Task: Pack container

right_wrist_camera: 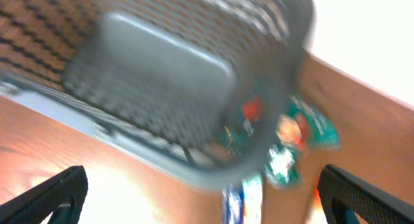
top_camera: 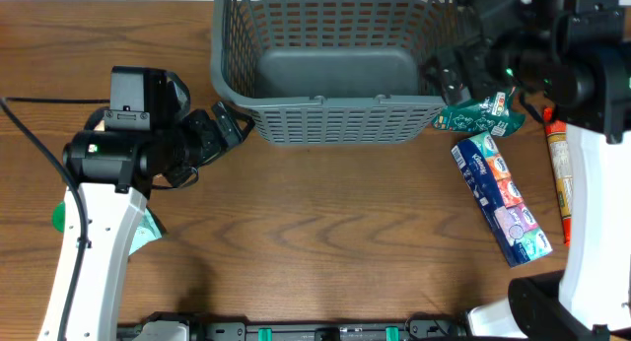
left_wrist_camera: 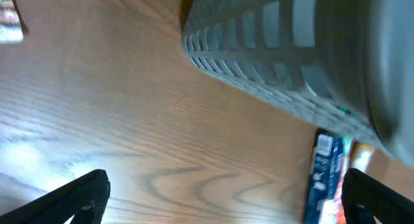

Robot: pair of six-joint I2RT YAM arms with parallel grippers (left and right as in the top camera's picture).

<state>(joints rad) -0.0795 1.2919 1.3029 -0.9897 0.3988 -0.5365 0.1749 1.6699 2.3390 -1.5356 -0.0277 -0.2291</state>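
Observation:
The container (top_camera: 325, 119), a large dark grey lattice basket, stands at the table's far middle, and its solid bottom shows nothing in it. My left gripper (top_camera: 234, 122) hovers open by its front left corner, its fingers wide apart over bare wood (left_wrist_camera: 220, 204); the basket wall (left_wrist_camera: 272, 56) fills that view's upper right. At the front right corner my right gripper (top_camera: 446, 80) is open too, nothing between its fingers (right_wrist_camera: 207, 208), looking down over the basket rim (right_wrist_camera: 194, 169). A green packet (top_camera: 483, 114) (right_wrist_camera: 304, 133) lies just outside that corner.
A long blue tissue pack (top_camera: 500, 198) (left_wrist_camera: 321, 179) (right_wrist_camera: 246, 198) lies right of the basket, with a red-orange tube (top_camera: 559, 178) beyond it. A green packet (top_camera: 148, 228) peeks from under my left arm. A black cable (top_camera: 30, 134) runs at far left.

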